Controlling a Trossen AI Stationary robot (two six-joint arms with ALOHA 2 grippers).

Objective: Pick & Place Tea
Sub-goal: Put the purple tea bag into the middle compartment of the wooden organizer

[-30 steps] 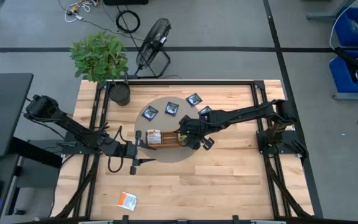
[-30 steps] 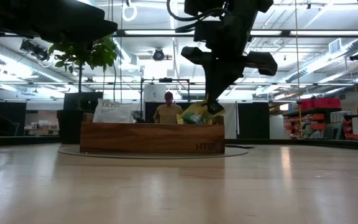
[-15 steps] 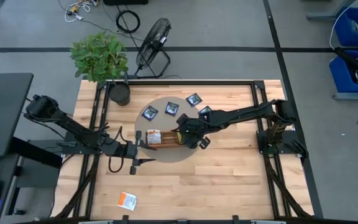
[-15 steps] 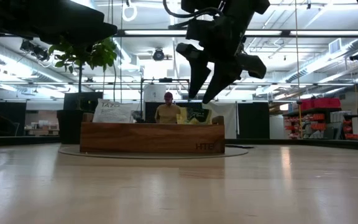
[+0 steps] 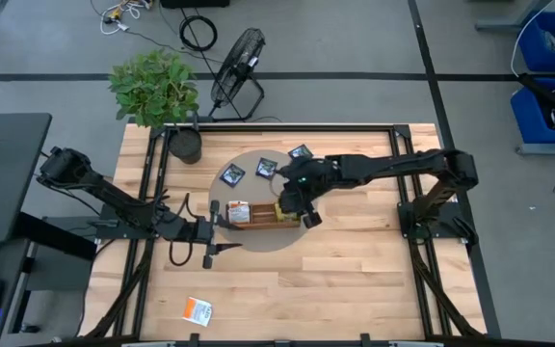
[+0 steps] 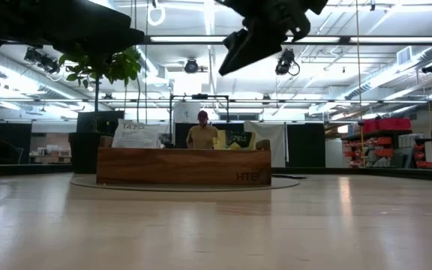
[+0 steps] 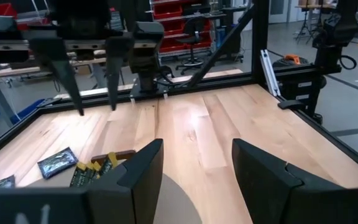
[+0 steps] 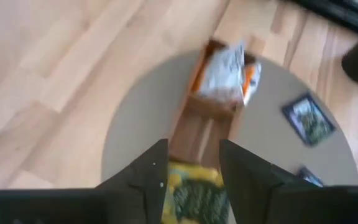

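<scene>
Right end effector point(image 5: 295, 198) hung above the wooden tray point(image 5: 255, 221), fingers apart and empty. Yellow-green tea point(image 8: 197, 193) lay in the tray directly beneath; navy sachets point(image 5: 232, 174) sat loose on the round mat point(image 5: 258, 243). Judged between picks: next move calls for reaching a navy sachet. Left end effector point(image 5: 222, 230) waited open beside the tray.

Overhead, table-level, two wrist views

We see a counter point(image 5: 335, 280) of pale, smooth wood planks with a light sheen; a tray point(image 6: 182, 166) of darker brown wood, matt; a flat grey round mat point(image 5: 258, 241), matt; glossy dark sachets point(image 5: 233, 174); matt black right hand point(image 8: 191, 180).
</scene>
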